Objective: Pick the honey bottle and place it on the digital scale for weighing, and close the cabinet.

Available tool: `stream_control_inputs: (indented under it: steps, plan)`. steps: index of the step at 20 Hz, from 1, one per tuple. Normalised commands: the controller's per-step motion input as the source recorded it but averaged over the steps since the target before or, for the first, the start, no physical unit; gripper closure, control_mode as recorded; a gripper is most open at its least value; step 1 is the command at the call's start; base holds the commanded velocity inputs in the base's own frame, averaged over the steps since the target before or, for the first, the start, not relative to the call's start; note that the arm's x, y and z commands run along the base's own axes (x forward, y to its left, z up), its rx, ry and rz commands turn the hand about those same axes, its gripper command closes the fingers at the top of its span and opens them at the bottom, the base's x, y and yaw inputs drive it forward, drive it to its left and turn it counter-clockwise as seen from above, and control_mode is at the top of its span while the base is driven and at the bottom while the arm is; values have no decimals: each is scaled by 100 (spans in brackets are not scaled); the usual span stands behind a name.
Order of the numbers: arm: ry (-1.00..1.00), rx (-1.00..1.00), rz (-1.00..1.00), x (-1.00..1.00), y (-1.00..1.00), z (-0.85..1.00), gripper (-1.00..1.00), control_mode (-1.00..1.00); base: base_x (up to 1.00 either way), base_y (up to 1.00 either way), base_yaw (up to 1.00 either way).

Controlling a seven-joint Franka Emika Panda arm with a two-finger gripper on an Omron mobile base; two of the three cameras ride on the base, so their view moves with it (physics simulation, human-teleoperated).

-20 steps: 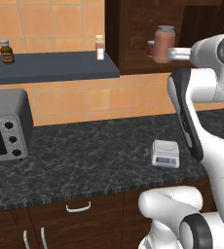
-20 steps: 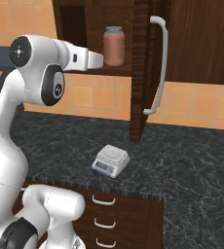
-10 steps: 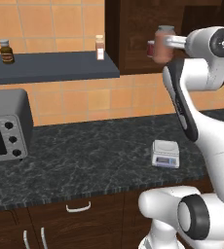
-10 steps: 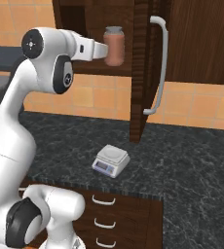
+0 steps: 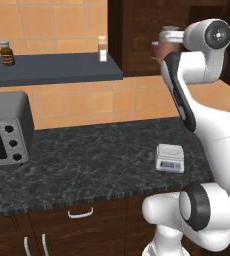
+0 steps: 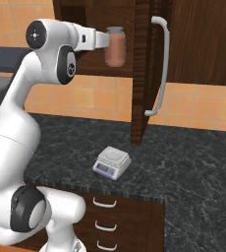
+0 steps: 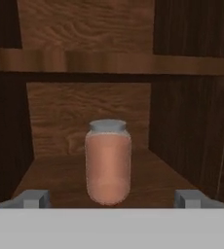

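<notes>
Though grey-lidded, honey bottle [image 7: 108, 163] reddish-brown.

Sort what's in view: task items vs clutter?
Job:
honey bottle, standing on the cabinet shelf
digital scale, on the counter
cabinet, door open

Lying about:
toaster oven
small red jar behind the honey bottle
small brown bottle and white-capped bottle on the wall shelf

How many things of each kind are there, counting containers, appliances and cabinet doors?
Containers: 4 (honey bottle, small red jar behind it, brown bottle and white-capped bottle on the shelf)
Appliances: 2 (digital scale, toaster oven)
Open cabinet doors: 1 (cabinet)
Total: 7
</notes>
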Motion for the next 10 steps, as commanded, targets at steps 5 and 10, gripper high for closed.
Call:
stream_control_inputs:
  steps: [5, 10]
  plan:
    - [-4, 0, 10, 54, 7, 0, -100, -100, 0, 0, 0]
    - [-8, 0, 6, 53, -5, 4, -100, -100, 0, 0, 0]
